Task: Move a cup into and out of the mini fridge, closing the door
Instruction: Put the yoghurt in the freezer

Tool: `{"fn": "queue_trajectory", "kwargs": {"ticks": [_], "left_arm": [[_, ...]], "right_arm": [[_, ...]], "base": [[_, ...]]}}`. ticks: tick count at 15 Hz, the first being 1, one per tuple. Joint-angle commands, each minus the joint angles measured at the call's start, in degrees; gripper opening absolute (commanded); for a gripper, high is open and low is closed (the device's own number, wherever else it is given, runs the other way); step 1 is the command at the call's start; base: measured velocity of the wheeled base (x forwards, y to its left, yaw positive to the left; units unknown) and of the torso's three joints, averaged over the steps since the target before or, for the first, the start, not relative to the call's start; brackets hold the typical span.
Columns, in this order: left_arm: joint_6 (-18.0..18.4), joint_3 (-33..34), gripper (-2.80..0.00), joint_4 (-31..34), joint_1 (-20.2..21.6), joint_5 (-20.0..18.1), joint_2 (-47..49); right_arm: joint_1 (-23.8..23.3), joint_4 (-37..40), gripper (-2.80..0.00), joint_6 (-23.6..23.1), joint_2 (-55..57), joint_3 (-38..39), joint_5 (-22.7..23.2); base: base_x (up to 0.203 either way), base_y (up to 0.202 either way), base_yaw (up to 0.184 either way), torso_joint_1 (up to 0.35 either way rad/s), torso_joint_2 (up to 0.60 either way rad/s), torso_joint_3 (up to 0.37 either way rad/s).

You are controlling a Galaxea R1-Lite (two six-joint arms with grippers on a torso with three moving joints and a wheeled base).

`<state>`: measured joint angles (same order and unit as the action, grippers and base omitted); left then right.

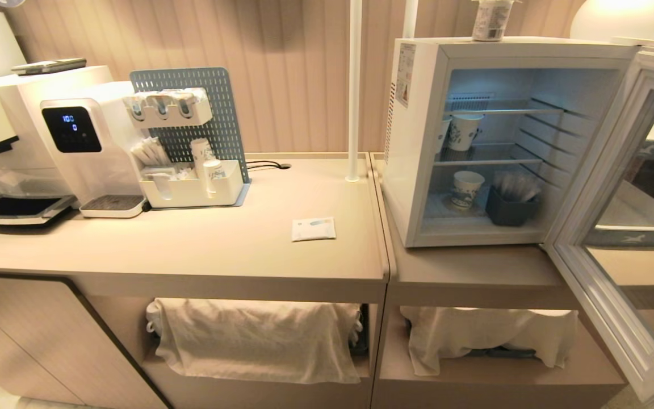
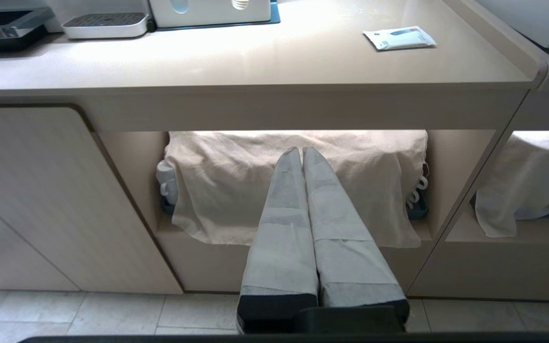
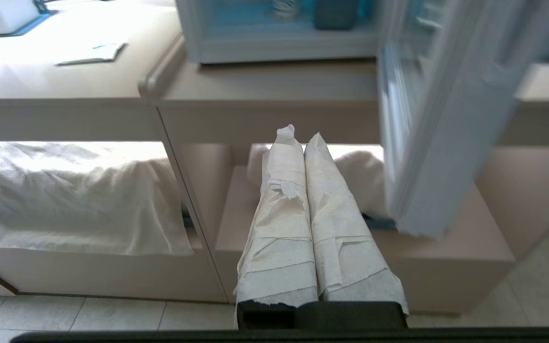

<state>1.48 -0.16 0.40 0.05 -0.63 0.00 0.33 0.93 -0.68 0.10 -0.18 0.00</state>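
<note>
- White tape wraps both fingers of the left tool [image 2: 302, 151], which are pressed together and grasp nothing; it hangs low in front of the beige surface [image 2: 255, 62], its tips aimed at a cream cloth [image 2: 236, 190] draped over the open shelf below.
- Similar white wrapping covers the right tool [image 3: 298, 136], clenched on nothing, low before the neighbouring lower beige surface [image 3: 274, 90].
- Above and beyond the right tool stands the boxy white mini fridge [image 1: 418, 142] on that lower surface, with clear glass shelves inside.
- Its pale-framed glass door [image 1: 605, 238] is swung wide open; the door's lower edge [image 3: 417, 190] hangs just beside the right tool, on its right side.
- Inside the fridge, a patterned white paper cup [image 1: 466, 189] stands on the floor of the cabinet beside a dark box of sticks [image 1: 511, 207]; another patterned cup [image 1: 464, 132] sits on the glass shelf above.
- Beyond the left tool, a small white packet [image 2: 399, 38] lies flat on the surface.
- Further off to the left are a white water dispenser with a dark display [image 1: 86, 153] and a white organiser tray backed by a grey pegboard [image 1: 191, 187].
- A second cream cloth [image 3: 74, 200] lies on the shelf beyond the right tool.
</note>
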Motion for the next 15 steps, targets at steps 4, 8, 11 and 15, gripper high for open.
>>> {"fn": "queue_trajectory", "kwargs": {"ticks": [4, 8, 11, 15], "left_arm": [[0.0, -0.1, -2.8, 0.1, 0.0, 0.0, 0.1], [0.0, 0.0, -2.8, 0.0, 0.0, 0.0, 0.1], [0.0, 0.0, -2.8, 0.0, 0.0, 0.0, 0.1], [0.0, 0.0, -2.8, 0.0, 0.0, 0.0, 0.1]], "right_arm": [[0.0, 0.0, -2.8, 0.0, 0.1, 0.0, 0.0], [0.0, 0.0, -2.8, 0.0, 0.1, 0.0, 0.0], [0.0, 0.0, -2.8, 0.0, 0.1, 0.0, 0.0], [0.0, 0.0, -2.8, 0.0, 0.1, 0.0, 0.0]], "base": [[0.195, 0.0, 0.001, 0.007, 0.0, 0.001], [0.191, 0.0, 0.001, 0.002, 0.0, 0.001], [0.193, 0.0, -0.001, 0.003, 0.0, 0.003], [0.192, 0.0, 0.0, 0.002, 0.0, 0.001]]}}
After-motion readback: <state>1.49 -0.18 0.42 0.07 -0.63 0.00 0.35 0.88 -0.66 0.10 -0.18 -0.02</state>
